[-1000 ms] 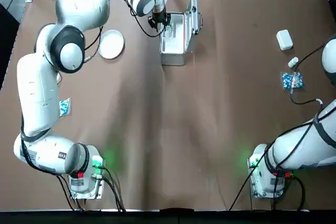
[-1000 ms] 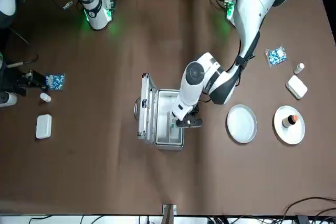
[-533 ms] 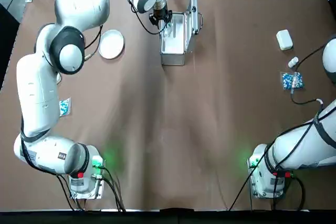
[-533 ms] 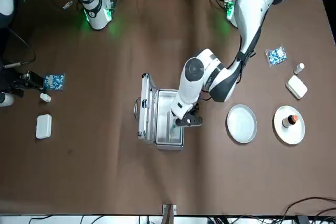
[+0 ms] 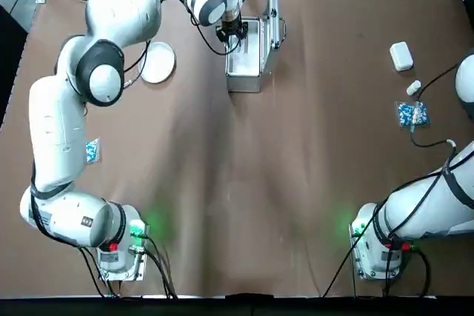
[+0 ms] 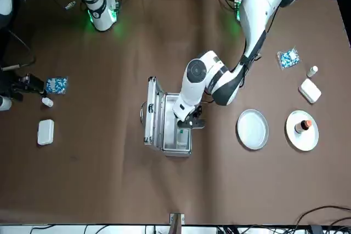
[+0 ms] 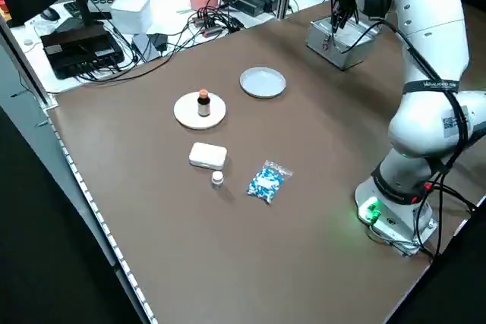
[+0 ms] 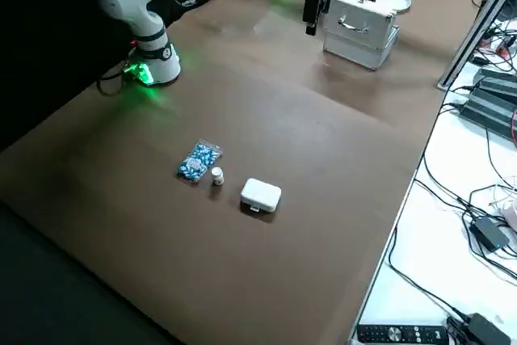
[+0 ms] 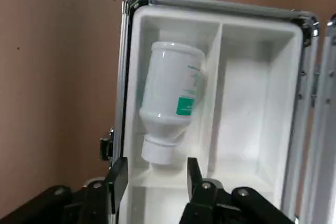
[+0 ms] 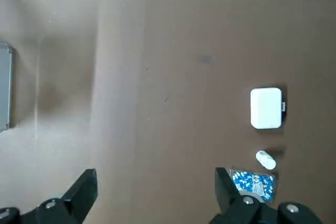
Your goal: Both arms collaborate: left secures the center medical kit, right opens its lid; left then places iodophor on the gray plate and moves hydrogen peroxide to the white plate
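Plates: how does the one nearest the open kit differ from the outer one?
The inner plate is empty; the outer plate carries a small upright brown bottle with an orange cap. The inner plate looks grayer, the outer plate whiter. The inner plate lies close beside the medical kit; the outer plate sits farther toward the robot's left. Both are round, similar in size and flat on the table.

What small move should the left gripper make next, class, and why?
Probably lower a little and close on the white bottle. The left gripper hovers open over the opened medical kit, fingers straddling the bottle's cap end, nothing held.
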`<action>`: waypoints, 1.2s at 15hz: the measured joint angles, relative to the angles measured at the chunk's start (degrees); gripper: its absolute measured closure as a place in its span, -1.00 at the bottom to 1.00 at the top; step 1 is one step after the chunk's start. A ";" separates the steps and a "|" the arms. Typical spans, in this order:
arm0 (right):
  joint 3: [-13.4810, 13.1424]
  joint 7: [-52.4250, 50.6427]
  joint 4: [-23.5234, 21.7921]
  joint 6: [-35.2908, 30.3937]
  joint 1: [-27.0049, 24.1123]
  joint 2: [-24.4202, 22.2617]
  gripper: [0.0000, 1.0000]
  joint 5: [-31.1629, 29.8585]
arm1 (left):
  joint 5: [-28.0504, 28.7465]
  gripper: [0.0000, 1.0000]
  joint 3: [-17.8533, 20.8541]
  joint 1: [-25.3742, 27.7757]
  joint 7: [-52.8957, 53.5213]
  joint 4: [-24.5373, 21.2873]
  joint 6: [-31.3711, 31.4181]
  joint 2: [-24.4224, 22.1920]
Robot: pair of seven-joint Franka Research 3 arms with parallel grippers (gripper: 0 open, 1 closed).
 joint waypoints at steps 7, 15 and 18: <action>-0.02 0.00 0.01 0.00 -0.08 -0.07 -0.97 0.00 | 0.00 -0.07 5.96 -4.98 -0.02 1.10 2.02 0.62; -0.02 0.00 0.01 0.00 -0.18 -0.12 -0.97 0.00 | 0.00 -0.07 6.03 -5.07 -0.02 2.02 3.04 0.98; -0.03 0.00 0.01 0.00 -0.24 -0.13 -0.97 0.00 | 0.00 -0.07 6.03 -5.07 -0.02 2.30 3.10 1.11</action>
